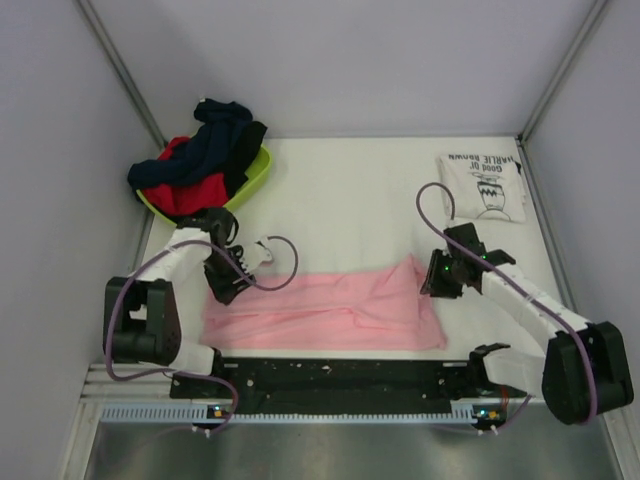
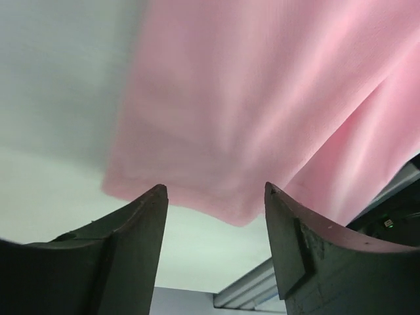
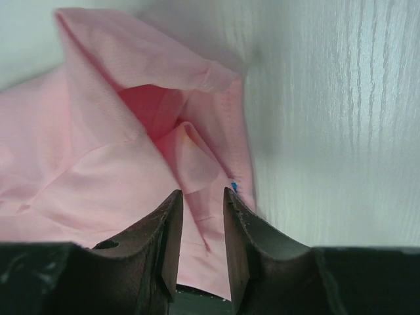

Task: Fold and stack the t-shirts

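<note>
The light-pink t-shirt (image 1: 330,310) lies as a long folded strip across the near part of the white table (image 1: 340,200). My left gripper (image 1: 222,290) is at its left end; in the left wrist view (image 2: 215,190) the jaws stand wide open and empty, just short of the pink edge (image 2: 249,98). My right gripper (image 1: 432,285) is at the shirt's right end; in the right wrist view (image 3: 202,191) the jaws stand a narrow gap apart over the rumpled pink cloth (image 3: 98,151), gripping nothing. The white t-shirt (image 1: 482,187) with black lettering lies folded at the back right.
A lime-green basket (image 1: 255,175) holding a pile of navy and red clothes (image 1: 200,165) stands at the back left. A black rail (image 1: 330,375) runs along the table's near edge. Grey walls close in the sides and back.
</note>
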Robot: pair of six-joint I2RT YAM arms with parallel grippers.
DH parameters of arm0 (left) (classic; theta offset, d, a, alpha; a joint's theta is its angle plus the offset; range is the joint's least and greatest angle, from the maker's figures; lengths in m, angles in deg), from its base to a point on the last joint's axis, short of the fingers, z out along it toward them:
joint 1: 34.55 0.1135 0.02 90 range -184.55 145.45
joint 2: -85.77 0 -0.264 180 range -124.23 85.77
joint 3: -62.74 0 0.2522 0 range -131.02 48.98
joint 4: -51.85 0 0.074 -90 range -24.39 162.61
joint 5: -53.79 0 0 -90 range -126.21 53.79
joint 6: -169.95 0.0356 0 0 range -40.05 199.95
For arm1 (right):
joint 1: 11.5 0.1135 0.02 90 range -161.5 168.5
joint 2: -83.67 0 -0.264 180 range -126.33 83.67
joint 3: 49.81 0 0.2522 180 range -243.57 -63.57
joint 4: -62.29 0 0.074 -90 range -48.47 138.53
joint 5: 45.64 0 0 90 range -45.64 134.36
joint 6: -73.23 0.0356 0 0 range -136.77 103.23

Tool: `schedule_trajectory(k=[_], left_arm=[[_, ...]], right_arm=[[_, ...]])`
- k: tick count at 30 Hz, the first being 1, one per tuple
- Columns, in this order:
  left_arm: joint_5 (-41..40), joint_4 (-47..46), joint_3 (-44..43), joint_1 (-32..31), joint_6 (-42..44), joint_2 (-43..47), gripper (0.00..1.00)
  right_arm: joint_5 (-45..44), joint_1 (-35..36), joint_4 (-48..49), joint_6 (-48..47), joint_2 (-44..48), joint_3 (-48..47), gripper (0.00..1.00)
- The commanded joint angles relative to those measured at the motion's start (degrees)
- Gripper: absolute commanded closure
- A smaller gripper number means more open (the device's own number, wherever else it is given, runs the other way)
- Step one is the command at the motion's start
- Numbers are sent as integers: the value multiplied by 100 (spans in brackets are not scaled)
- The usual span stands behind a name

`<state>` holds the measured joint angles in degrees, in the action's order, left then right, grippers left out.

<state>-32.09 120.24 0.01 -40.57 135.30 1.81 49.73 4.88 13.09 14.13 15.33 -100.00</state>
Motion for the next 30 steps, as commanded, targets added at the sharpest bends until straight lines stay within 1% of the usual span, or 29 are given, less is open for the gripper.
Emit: schedule_trajectory(k=[1,3,4,6,8,10,13,14,15,17,18,19,20,23,26,30], left_arm=[[1291,646,-1183,22,143,433,32],[1652,331,-1535,13,-110,346,32],[1784,-115,-1615,-13,-373,267,33],[1986,-574,-1703,-109,-796,30,36],[2101,-917,-1660,-328,-912,-198,37],[2041,-1436,-1467,-601,-1070,-401,36],[1602,-2077,-1107,-988,-1062,-717,34],[1531,-2227,-1028,-1041,-1053,-831,34],[1522,-2298,-966,-1067,-1062,-937,34],[1460,-2430,-895,-1068,-1105,-1148,36],[1408,-2466,-851,-1068,-1140,-1253,40],[1364,-2501,-807,-1068,-1149,-1315,46],[1294,-2562,-746,-1068,-1158,-1350,56],[1056,-2686,-693,-1068,-1263,-1465,100],[1047,-2581,-693,-1068,-1247,-1491,100],[1047,-2484,-684,-1076,-1202,-1474,100]], right_arm=[[184,49,362,-57,742,-110,68],[307,128,581,-145,813,-58,66],[342,137,713,-163,787,-14,65],[403,146,1037,-180,612,56,65],[482,146,1372,-172,261,74,65],[588,146,1583,-198,-55,30,65],[623,137,1760,-207,-425,4,67],[684,137,1786,-215,-504,4,69],[755,137,1804,-198,-549,21,75],[747,137,1760,-154,-488,91,93],[651,129,1629,-84,-392,126,100],[493,137,1471,-5,-287,162,100],[326,137,1200,48,-155,171,100],[263,129,593,206,127,267,100],[500,128,293,408,180,408,100],[483,-82,55,488,215,539,100]])
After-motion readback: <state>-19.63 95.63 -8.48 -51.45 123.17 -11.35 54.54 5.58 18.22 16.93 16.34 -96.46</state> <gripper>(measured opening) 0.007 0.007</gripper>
